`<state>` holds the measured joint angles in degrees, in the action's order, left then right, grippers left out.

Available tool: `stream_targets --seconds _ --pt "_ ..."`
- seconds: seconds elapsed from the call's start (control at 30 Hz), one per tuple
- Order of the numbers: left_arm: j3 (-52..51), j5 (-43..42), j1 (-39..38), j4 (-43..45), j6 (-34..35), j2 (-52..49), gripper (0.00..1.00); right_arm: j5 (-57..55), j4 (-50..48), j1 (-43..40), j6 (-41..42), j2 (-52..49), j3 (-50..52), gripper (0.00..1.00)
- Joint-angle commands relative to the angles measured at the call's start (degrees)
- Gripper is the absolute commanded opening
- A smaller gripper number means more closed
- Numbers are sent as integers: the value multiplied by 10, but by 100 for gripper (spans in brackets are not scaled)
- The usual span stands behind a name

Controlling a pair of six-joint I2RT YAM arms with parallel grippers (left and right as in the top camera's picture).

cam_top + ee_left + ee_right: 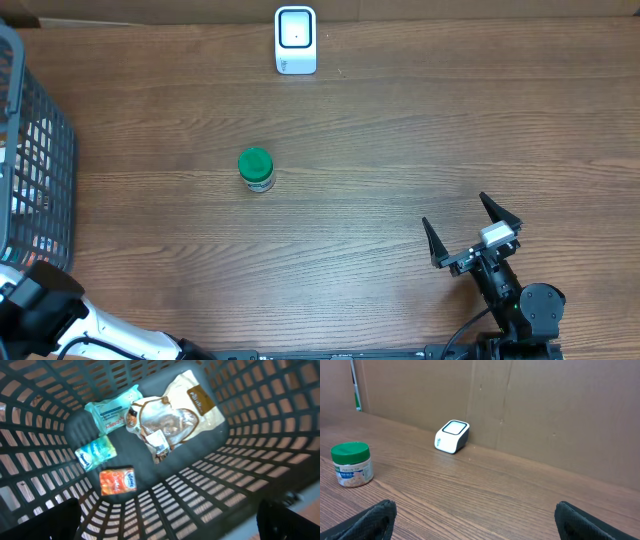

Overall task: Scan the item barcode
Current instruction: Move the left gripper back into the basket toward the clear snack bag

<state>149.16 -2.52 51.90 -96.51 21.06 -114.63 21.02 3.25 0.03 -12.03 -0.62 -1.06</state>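
Note:
A white barcode scanner (296, 40) stands at the table's far edge, also in the right wrist view as the scanner (452, 436). A small jar with a green lid (256, 168) stands upright mid-table, left of my right gripper (455, 210), which is open and empty near the front right; the jar (351, 464) shows far to its left. My left gripper (165, 525) hangs open and empty over the inside of a grey basket (250, 460). In the basket lie a pale bag with a brown label (170, 415), a teal packet (111, 410), a small teal pack (95, 452) and an orange pack (117, 481).
The grey mesh basket (30, 150) stands at the table's left edge. A brown cardboard wall (545, 405) runs behind the scanner. The left arm (50, 310) reaches in from the front left corner.

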Motion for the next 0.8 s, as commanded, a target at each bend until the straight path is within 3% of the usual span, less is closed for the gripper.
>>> stream_targets --seconds 0.0,0.77 --pt "-2 32 2 -1 -3 -24 100 1 -1 1 3 5 6 100" --pt "-2 77 3 4 -25 -79 100 1 -1 1 3 5 6 100"
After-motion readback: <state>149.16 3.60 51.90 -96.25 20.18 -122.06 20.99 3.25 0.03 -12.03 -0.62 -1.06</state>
